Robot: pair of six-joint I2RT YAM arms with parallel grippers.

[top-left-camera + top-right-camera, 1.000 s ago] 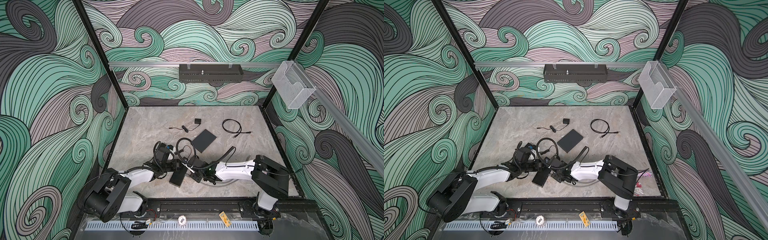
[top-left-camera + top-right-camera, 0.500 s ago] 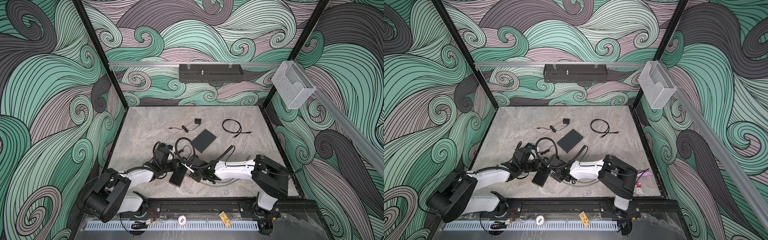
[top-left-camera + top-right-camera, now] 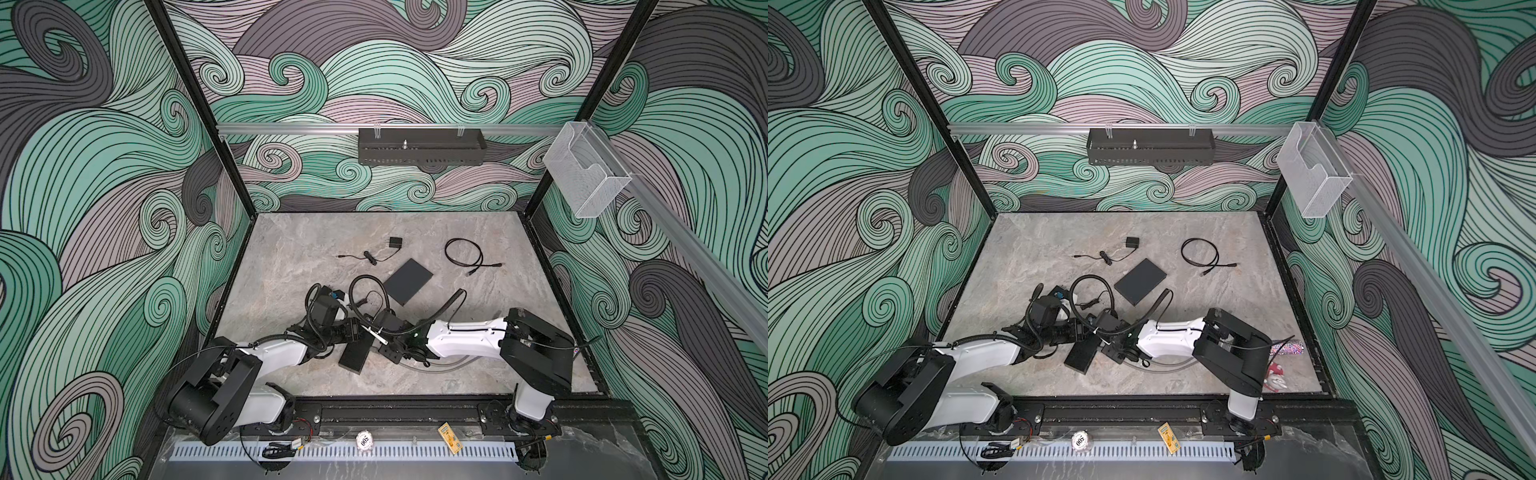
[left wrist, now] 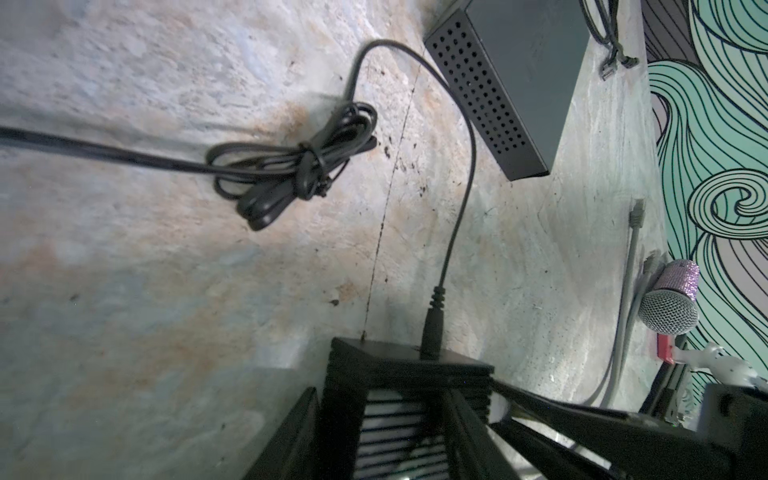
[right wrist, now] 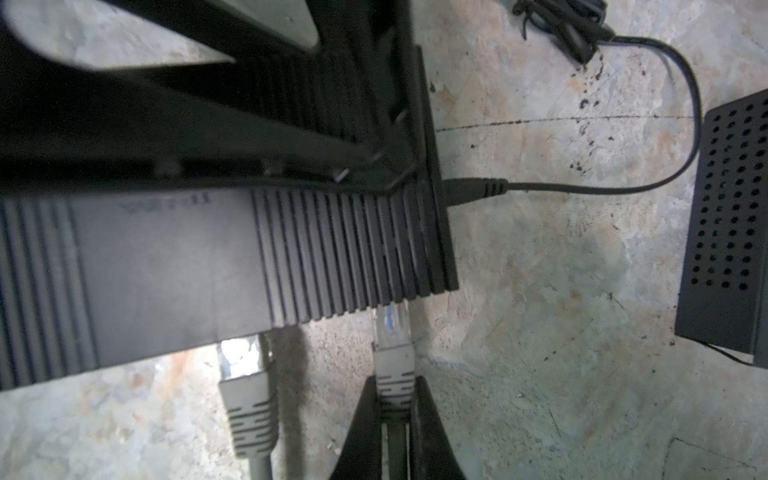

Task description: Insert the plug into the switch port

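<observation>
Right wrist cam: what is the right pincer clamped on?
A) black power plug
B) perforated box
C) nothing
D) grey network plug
D: in the right wrist view the right pincer is shut on the grey network plug, whose clear tip meets the edge of the switch.

The plug [image 5: 392, 357] sits between the fingers of the right gripper [image 5: 392, 388], its tip meeting the edge of the switch [image 5: 208, 266] straight ahead. Just beside this gripper, a 2nd plug [image 5: 247, 399] meets the same edge. The switch lies between the fingers of the left gripper [image 4: 382, 411]. Ahead of that gripper, a power connector [image 4: 434, 328] enters the switch's end, with a bundled cord [image 4: 291, 170] and a perforated box [image 4: 519, 83] farther ahead.
</observation>
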